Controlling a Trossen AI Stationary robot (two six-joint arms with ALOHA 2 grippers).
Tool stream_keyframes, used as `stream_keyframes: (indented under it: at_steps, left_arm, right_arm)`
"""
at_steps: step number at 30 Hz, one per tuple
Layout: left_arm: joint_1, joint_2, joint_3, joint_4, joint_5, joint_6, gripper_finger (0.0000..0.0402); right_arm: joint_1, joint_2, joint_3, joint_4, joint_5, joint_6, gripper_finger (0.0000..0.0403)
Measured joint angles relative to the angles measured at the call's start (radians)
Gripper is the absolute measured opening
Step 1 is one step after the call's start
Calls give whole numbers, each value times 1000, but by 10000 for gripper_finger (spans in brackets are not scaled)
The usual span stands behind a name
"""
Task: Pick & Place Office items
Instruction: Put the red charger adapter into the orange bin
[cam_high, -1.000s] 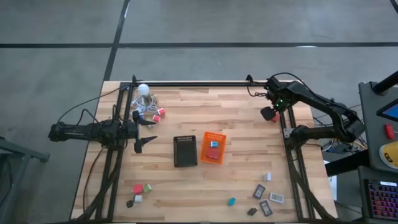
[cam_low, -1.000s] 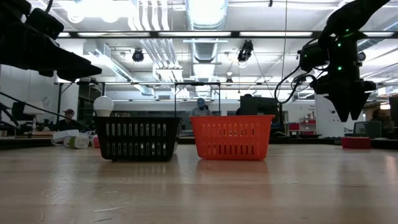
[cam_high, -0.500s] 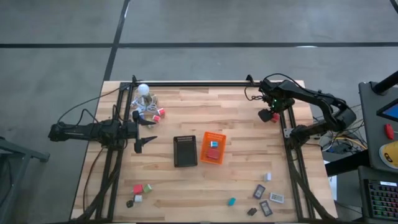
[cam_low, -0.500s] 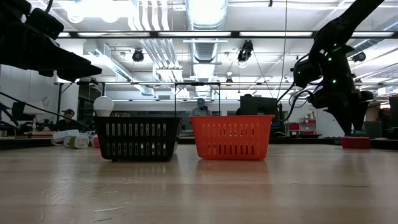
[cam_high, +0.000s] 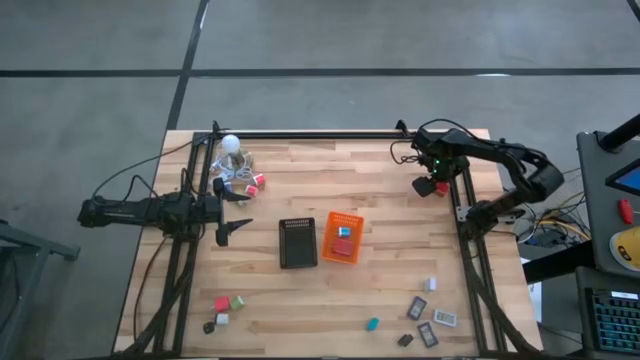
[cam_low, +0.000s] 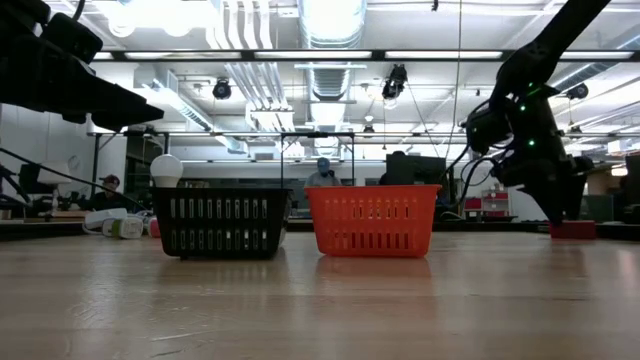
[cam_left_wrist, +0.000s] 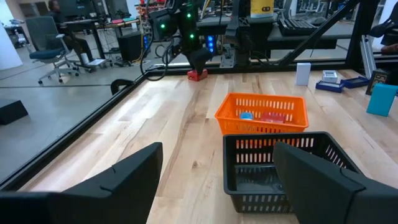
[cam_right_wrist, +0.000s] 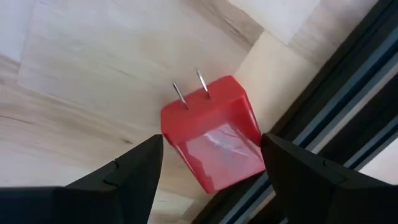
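Note:
A red block with two metal prongs (cam_right_wrist: 211, 140) lies flat on the wood at the table's far right, hard against the black rail (cam_right_wrist: 323, 124); it also shows in the high view (cam_high: 442, 189) and the low view (cam_low: 572, 229). My right gripper (cam_right_wrist: 211, 180) hangs just above this red block, pointing steeply down. It is open, with one finger on each side of the block and no contact showing. My left gripper (cam_high: 238, 213) waits open and level at the table's left side, holding nothing.
A black basket (cam_high: 297, 243) and an orange basket (cam_high: 342, 237) with a blue and a red piece inside stand mid-table. Small items lie near left (cam_high: 225, 305), near right (cam_high: 428, 318) and far left beside a white ball with cable (cam_high: 232, 146).
My right gripper has come down toward the red block by the far right rail and tipped to point a little less steeply down. Its fingers have kept the same gap. The block has not moved.

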Motion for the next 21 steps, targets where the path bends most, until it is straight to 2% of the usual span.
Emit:
stream_keyframes:
  at_steps: [21]
  left_arm:
    - [0, 0, 0, 0, 0, 0, 310]
  right_arm:
    - [1, 147, 6, 3, -4, 16, 265]
